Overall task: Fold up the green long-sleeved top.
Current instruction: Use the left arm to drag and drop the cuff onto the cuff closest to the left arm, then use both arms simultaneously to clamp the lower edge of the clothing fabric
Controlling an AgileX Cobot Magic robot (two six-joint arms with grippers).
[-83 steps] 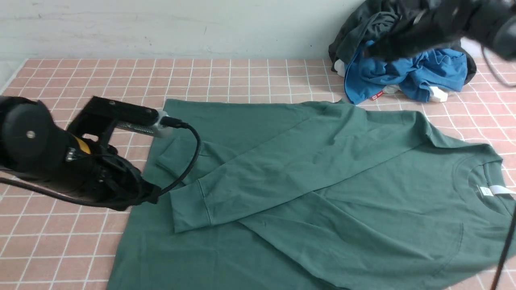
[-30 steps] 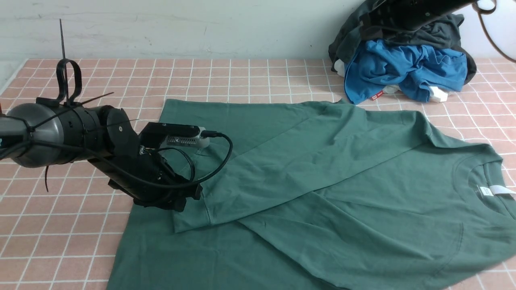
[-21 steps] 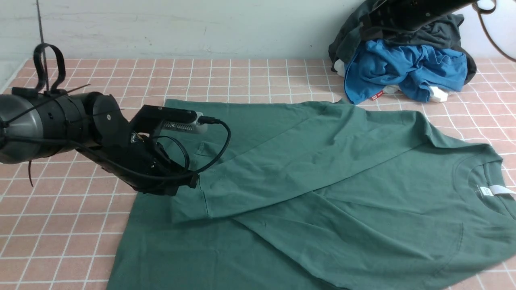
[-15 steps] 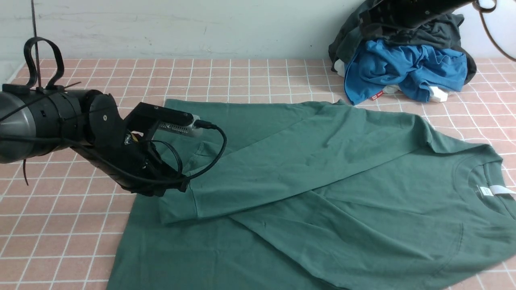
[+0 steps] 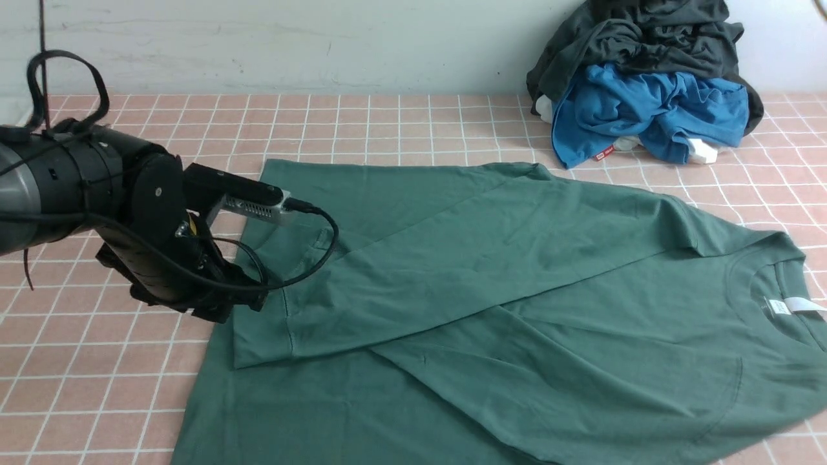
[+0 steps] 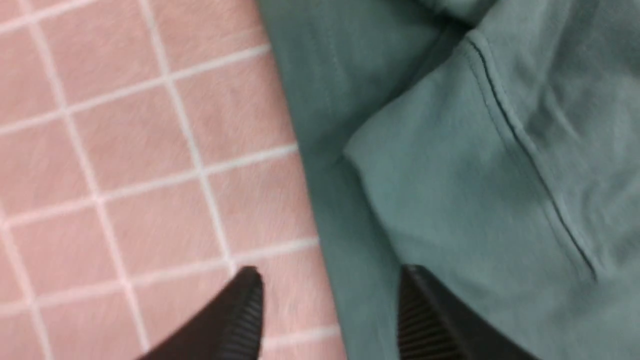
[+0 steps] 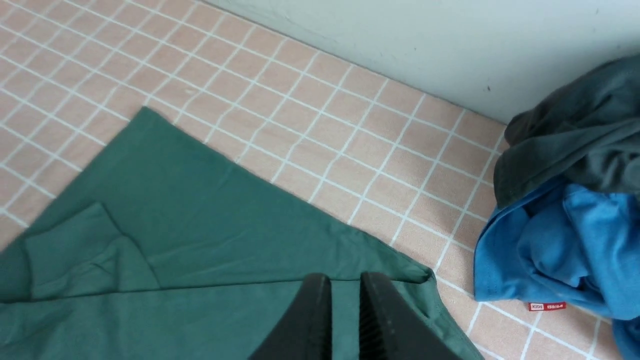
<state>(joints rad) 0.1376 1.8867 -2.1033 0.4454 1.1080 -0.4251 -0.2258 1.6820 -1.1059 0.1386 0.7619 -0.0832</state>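
On the near side of the pink-tiled bench, the green long-sleeved top is lying flat, its hem pointing to the robot's left and its collar, with a white neck label, to the right. Just beyond, one sleeve is lying diagonally across the body, its cuff resting close to the hem edge. The left arm is hovering just beside that cuff. In the wrist view the left jaws are standing apart, released and gripping nothing, one finger over bare tile and the other over the cuff. The step in hand seems to be laying the sleeve across the body. Doing it well means lifting these jaws straight clear without dragging the cuff, then checking that the cuff is staying inside the body's outline. Compared with a second ago, the cuff is lying farther left, and the left jaws are no longer sitting on it. Farther back, the right jaws are hanging above the top's far edge, drawn almost together around nothing. That arm, earlier reaching over the clothes pile, is no longer showing in the front view. Against the far wall, a blue garment and a charcoal garment are sitting heaped together.
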